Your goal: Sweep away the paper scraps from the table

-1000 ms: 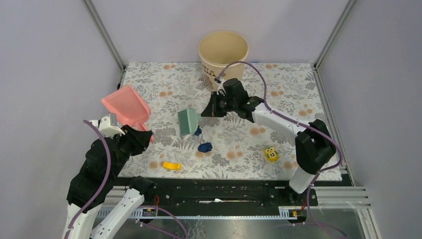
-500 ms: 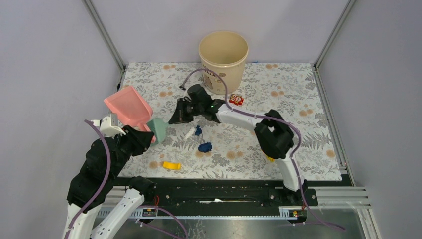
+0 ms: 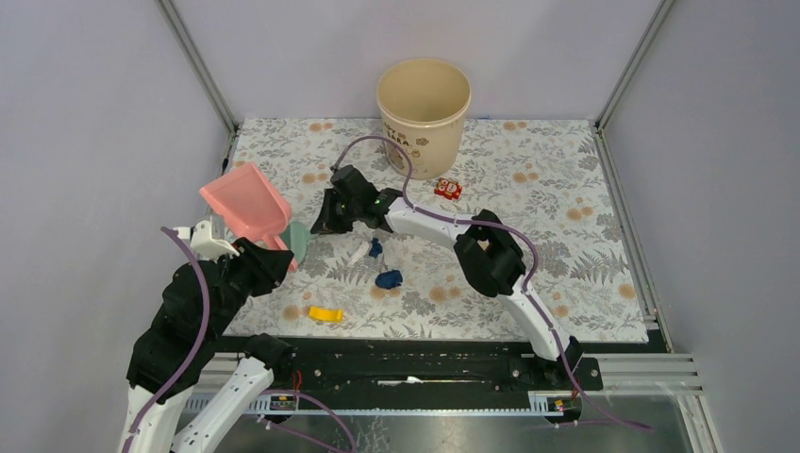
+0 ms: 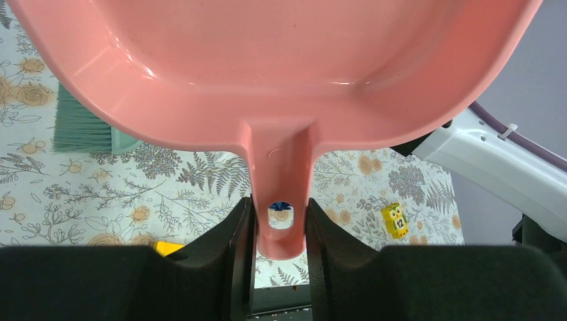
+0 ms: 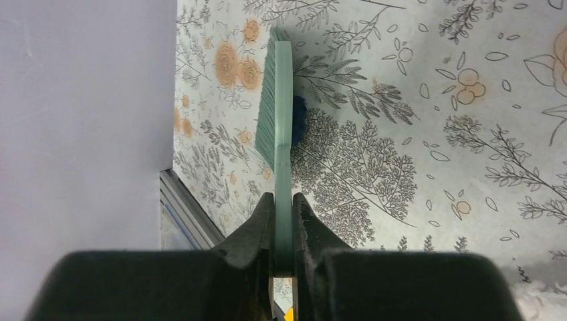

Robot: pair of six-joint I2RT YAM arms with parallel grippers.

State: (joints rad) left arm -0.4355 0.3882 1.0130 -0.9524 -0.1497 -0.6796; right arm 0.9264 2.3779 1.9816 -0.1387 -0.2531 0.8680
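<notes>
We see our left gripper [image 4: 281, 224] pinching the pink dustpan [image 4: 267, 67] by its handle, our right gripper [image 5: 282, 231] clamped tight on the green brush [image 5: 283, 134], paper scraps [image 3: 388, 279] lying mid-tabletop [image 3: 566, 189], one just beside the brush.

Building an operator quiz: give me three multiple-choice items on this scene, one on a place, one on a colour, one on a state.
1. Where is the red cube? A) beside the bucket B) at the near edge C) far left corner
2. What colour is the dustpan? A) green B) pink C) yellow
3. The right gripper is: A) open B) shut on the brush C) out of view
Key: 1 A, it lies by the bucket; 2 B, pink in both views; 3 B, it clamps the brush.
</notes>
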